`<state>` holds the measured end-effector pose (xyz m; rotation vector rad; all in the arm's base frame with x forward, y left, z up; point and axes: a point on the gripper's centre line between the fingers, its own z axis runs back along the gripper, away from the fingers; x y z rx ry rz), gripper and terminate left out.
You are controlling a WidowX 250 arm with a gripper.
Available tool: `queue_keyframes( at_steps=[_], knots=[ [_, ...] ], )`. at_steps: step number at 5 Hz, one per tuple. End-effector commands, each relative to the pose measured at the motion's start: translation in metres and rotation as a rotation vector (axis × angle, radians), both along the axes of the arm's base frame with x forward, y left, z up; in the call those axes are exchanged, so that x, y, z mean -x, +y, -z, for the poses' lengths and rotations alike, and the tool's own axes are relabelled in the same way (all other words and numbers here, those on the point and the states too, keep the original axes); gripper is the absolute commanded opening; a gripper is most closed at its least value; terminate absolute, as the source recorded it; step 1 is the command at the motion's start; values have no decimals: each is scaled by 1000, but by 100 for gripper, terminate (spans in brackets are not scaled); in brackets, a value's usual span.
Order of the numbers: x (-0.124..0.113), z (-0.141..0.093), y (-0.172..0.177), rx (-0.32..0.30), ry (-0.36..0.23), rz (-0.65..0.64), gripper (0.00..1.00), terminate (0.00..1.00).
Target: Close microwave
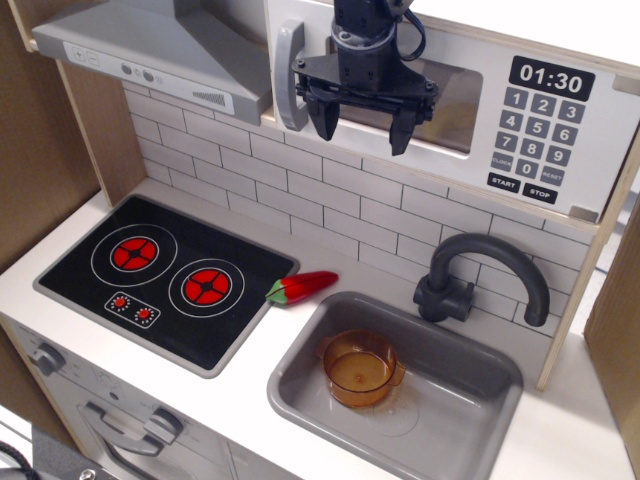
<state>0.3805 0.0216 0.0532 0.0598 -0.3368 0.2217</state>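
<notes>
The microwave (pixel 520 150) is mounted at the top right, with a white door, a clear window (pixel 455 100), a grey bar handle (pixel 288 76) at its left edge and a black clock with a number keypad (pixel 535 110). The door sits nearly flush with the wooden box. My gripper (pixel 363 128) is open and empty, fingers pointing down, right in front of the door's window and just right of the handle. Whether it touches the door, I cannot tell.
A grey slanted range hood (pixel 150 45) is at the upper left. Below are a black two-burner stove (pixel 165 275), a red toy pepper (pixel 302 287), a grey sink (pixel 480 375) holding an amber pot (pixel 360 368), and a dark faucet (pixel 470 275).
</notes>
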Motion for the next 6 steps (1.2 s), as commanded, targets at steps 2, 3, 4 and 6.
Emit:
queue_keyframes(
  at_steps=[2, 3, 4, 6],
  knots=[
    [4, -18, 4, -21, -93, -12, 100, 0],
    [33, -21, -4, -13, -52, 23, 100, 0],
    [64, -27, -12, -4, -7, 55, 100, 0],
    [64, -27, -12, -4, -7, 55, 100, 100]
  ],
)
